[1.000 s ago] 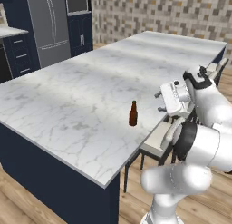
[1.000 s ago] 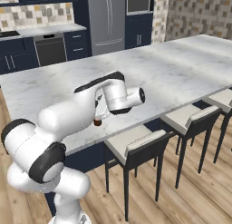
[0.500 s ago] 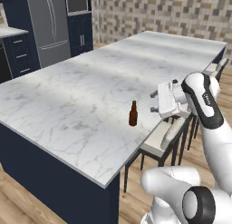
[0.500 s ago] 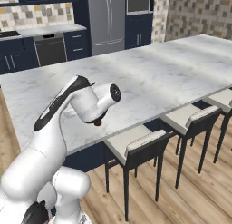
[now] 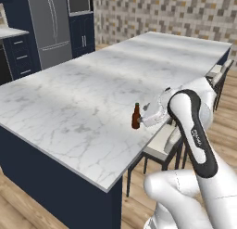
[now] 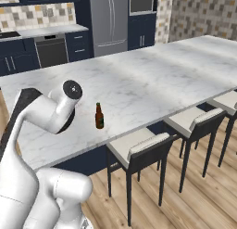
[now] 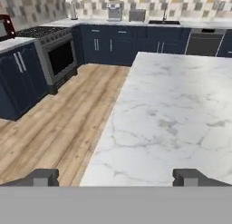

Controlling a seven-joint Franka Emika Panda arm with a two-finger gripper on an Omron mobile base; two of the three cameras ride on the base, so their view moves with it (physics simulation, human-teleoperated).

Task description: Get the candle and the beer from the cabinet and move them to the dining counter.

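Observation:
The beer, a small brown bottle with a greenish label, stands upright and free near the stool-side edge of the dining counter. My white hand sits just right of the bottle in the left base view, apart from it. In the hand view my gripper is open, with nothing between its wide-apart fingertips, and it looks over the counter's end toward the kitchen. The candle and the cabinet are out of view.
Pale stools line the counter's near side. A steel fridge stands at the back. Beyond the counter's end are wood floor, a range, a red microwave and navy base cabinets.
My arm has swung and folded, its elbow rising and the hand drawing in closer beside the bottle. The arm no longer covers the bottle in the right base view. The bottle has not moved.

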